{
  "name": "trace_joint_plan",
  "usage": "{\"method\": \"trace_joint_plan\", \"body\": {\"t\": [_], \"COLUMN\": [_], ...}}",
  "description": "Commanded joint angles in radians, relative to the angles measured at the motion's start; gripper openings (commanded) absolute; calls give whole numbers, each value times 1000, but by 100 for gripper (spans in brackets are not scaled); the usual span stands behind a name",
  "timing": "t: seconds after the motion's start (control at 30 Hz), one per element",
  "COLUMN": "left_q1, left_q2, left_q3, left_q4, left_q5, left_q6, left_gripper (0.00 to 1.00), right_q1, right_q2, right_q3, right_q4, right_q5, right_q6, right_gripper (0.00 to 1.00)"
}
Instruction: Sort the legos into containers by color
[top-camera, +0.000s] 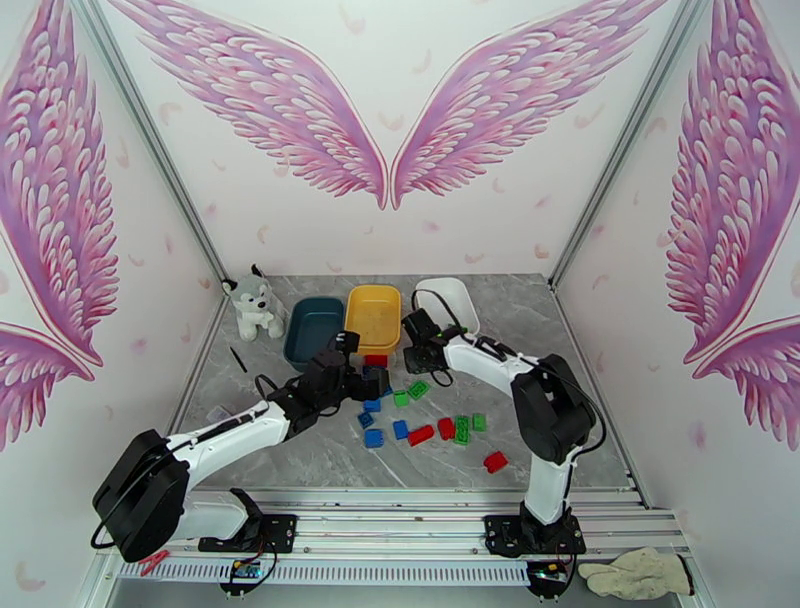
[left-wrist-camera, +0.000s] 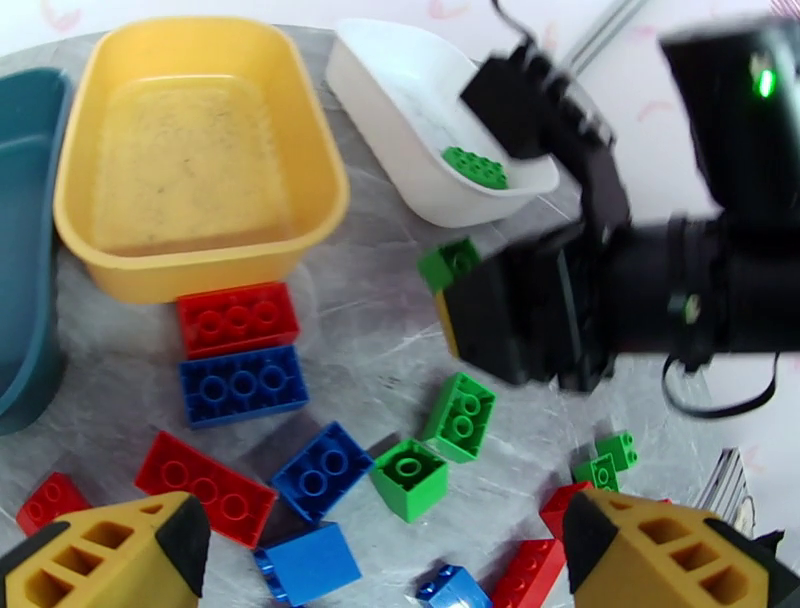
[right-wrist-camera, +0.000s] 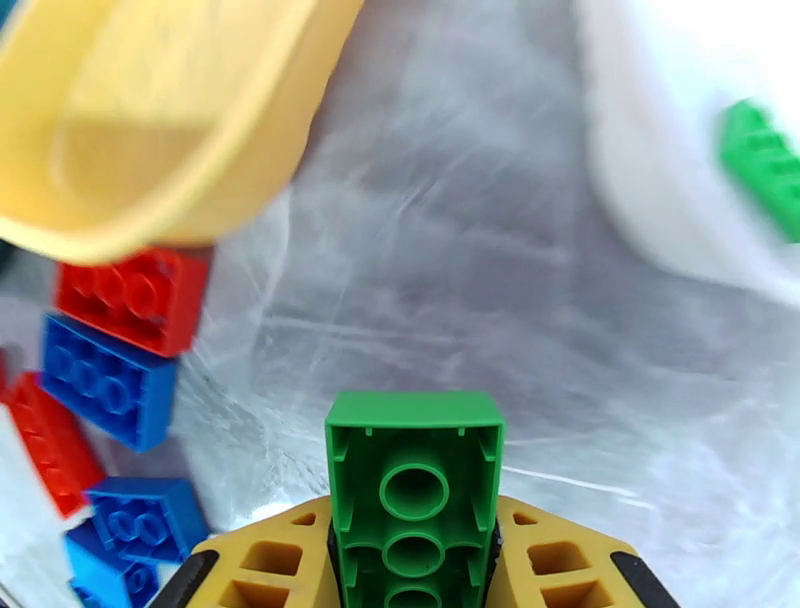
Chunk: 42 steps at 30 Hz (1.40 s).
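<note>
Three trays stand in a row at the back of the table, just above centre in the top view. The teal tray is on the left, the yellow tray in the middle and the white tray on the right. A husky sits left of the teal tray, and a glove lies in the lower right corner, off the table.

The right gripper is clamped on a green brick. At the bottom centre of its wrist view the two yellow fingers press the brick's sides, and the brick's hollow underside faces the camera. In the left wrist view this brick shows right of centre, just below the white tray's near end. A second green one, the tray brick, lies inside the white tray near its lower right rim.

The left gripper hangs with its fingers wide apart and holds nothing. Its tips sit in the two bottom corners of its view, over loose bricks in red, blue and green. Left of centre there, a red brick lies just beside the yellow tray's front wall, with a blue brick touching its lower side.

In the top view more legos are scattered below the grippers at mid-frame. One red one, the stray brick, lies apart toward the lower right.
</note>
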Motion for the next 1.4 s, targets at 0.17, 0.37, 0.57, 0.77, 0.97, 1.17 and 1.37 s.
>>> {"method": "trace_joint_plan", "body": {"t": [0.17,0.37,0.57,0.77,0.97,1.17,1.37], "left_q1": [-120,-189,-221,-223,-227,-229,-206], "left_q2": [25,43,29,18,18,-11,-130], "left_q3": [91,131,139,131,108,122,42], "left_q4": [-42,-74,-92,-86,-46,-102,-65], "left_q5": [-154,-224,-278,-299,-369,-421,-447], "left_q6": [144,196,229,242,253,237,221], "left_gripper": [99,99,99,99,99,99,99], "right_q1": [-177,-232,-249,-247,-180,-88,21], "right_q2": [-22,103,225,101,-70,-143,-169], "right_q3": [100,338,549,404,222,102,-49], "right_q4": [-1,-103,-227,-127,-101,-131,-79], "right_q5": [-64,-48,-7,-42,-80,-123,-153], "right_q6": [104,98,90,80,72,68,84], "right_gripper": [32,38,56,80,74,66,62]}}
